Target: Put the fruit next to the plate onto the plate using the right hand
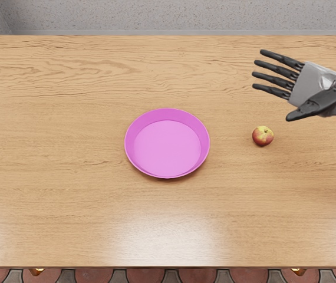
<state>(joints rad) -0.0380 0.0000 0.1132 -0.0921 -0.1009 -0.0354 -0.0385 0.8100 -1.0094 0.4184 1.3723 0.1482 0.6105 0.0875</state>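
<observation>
1. Nearest, the front stretch of the wooden tabletop (68,224) catches a soft glare; no left arm shows anywhere.
2. Around the tabletop's middle sits the pink plate (130,147), lying flat with nothing on it, so the delivery is not yet made.
3. Toward the right edge from the plate, near it but clear of its rim and roughly level with its centre, the fruit, a small red-and-yellow apple (263,136), rests on the wood, stem up and untouched.
4. Farther back, by the tabletop's right edge, the right hand (305,87) hovers beyond the apple and apart from it. Its fingers are spread and held straight, pointing left, with the thumb slung below, gripping nothing.
5. On this showing the job is at its opening stage. The reach down, the grasp, the carry across to the plate and the release all appear left to do.
</observation>
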